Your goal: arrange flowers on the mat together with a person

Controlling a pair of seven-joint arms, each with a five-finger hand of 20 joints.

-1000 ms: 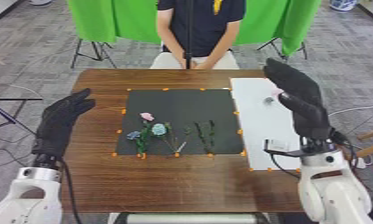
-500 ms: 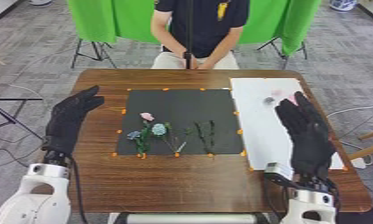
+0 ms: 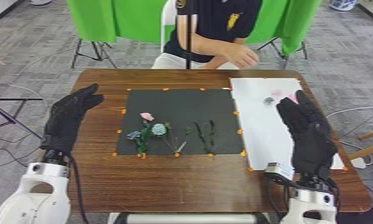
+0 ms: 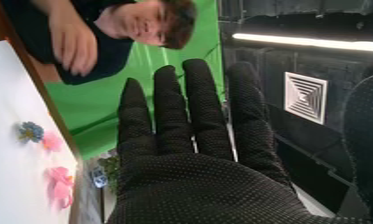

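Pointing forward, right robot hand (image 3: 309, 132), fingers straight

Across the top of the head view hangs a green cloth (image 3: 111, 20); at upper right, a blue-and-white pot (image 3: 343, 4) stands on grey floor (image 3: 36, 57). The right wrist view has a lit strip light (image 4: 307, 43) and a square vent (image 4: 305, 97).

Left robot hand (image 3: 65, 116): fingers relaxed; right robot hand (image 3: 309, 131): fingers straight, thumb apart.

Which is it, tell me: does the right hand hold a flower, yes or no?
No, the right hand is empty, its fingers straight.
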